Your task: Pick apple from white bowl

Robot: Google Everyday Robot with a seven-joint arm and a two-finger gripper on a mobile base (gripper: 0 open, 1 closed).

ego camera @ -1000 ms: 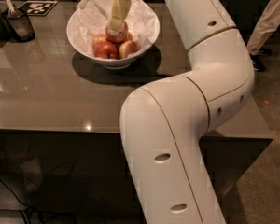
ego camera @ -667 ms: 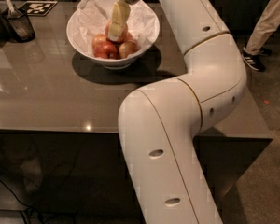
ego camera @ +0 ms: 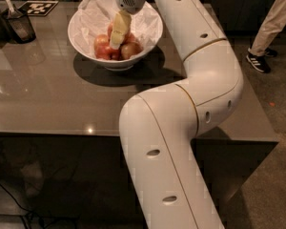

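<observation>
The white bowl (ego camera: 86,39), lined with crumpled white paper, stands at the back of the dark table and holds several red-yellow apples. My gripper (ego camera: 116,43) reaches down from above into the middle of the bowl, its tip just above the apples. A red apple (ego camera: 101,46) lies just left of the tip. A paler apple (ego camera: 132,49) lies just right of it. Another apple shows partly behind the gripper. No sticker shows on any apple, so I cannot tell which apple the gripper is above.
A small dark container (ego camera: 20,26) with a utensil stands at the table's back left, next to a black-and-white marker tag (ego camera: 38,7). My arm's big elbow (ego camera: 200,104) hangs over the table's right front. A person's leg and shoe (ego camera: 260,61) stand at the right.
The gripper has sunk a little lower toward the apples in the bowl. The arm's elbow has moved a little to the left. The bowl has not moved.
</observation>
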